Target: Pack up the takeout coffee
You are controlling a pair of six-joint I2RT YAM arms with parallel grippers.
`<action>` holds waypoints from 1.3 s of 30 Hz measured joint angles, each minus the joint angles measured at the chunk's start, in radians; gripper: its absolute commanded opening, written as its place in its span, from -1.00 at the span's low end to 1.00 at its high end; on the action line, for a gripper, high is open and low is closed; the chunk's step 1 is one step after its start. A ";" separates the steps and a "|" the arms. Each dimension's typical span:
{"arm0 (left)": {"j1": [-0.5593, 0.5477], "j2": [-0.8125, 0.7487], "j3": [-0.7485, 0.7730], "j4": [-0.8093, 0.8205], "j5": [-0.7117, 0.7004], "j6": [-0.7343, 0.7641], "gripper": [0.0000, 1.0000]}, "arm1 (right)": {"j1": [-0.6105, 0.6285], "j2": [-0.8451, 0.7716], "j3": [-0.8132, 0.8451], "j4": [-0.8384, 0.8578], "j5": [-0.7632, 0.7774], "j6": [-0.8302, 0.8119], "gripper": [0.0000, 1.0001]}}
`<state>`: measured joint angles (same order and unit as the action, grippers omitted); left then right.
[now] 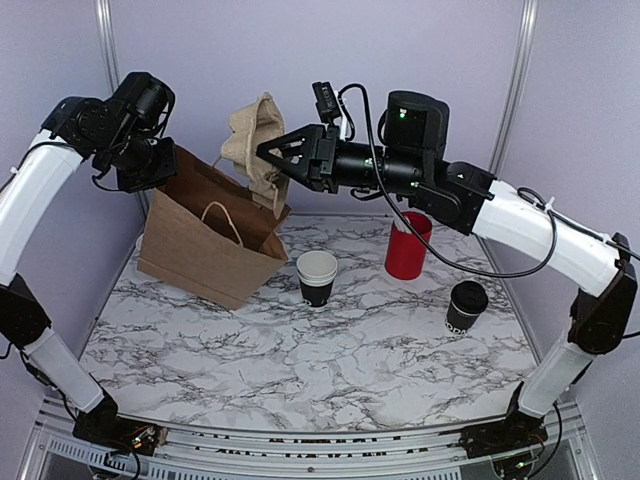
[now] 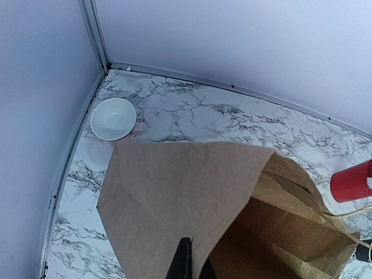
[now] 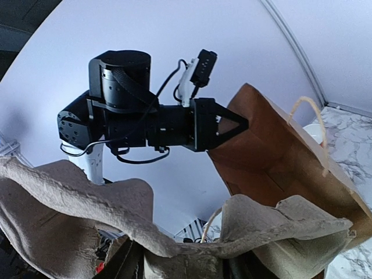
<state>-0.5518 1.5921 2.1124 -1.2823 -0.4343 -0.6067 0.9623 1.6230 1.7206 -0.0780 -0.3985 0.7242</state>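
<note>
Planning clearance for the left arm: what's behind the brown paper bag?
A small white bowl on the marble table, apart from the paper bag, near the back-left corner. The bag's wall covers the table right behind its base.

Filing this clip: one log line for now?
left claw: shut on paper bag | right claw: part open on pulp carrier above bag | unpacked: cream-topped cup, lidded black cup

Left arm (image 1: 28, 195) at nine o'clock, right arm (image 1: 545, 235) at three: white tubular links, black joints, thin black cables (image 1: 455, 264); green light (image 1: 402, 113) on right motor housing.
</note>
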 measured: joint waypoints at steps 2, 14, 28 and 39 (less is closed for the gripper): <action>-0.005 -0.002 -0.015 0.004 0.007 -0.005 -1.00 | 0.002 0.019 0.004 0.047 -0.034 0.021 -0.10; -0.027 -0.005 -0.051 0.033 0.038 -0.033 -1.00 | 0.011 0.142 0.005 0.206 -0.164 0.115 -0.09; -0.068 -0.105 -0.190 0.115 0.079 -0.014 -1.00 | -0.033 0.151 -0.015 0.284 -0.172 0.145 -0.10; -0.069 -0.238 -0.349 0.270 0.129 -0.142 -1.00 | -0.040 0.151 -0.059 0.224 -0.109 0.103 -0.11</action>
<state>-0.6205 1.3537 1.7630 -1.0119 -0.3050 -0.7486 0.9226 1.7744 1.6615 0.1459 -0.5076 0.8268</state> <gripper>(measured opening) 0.009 0.445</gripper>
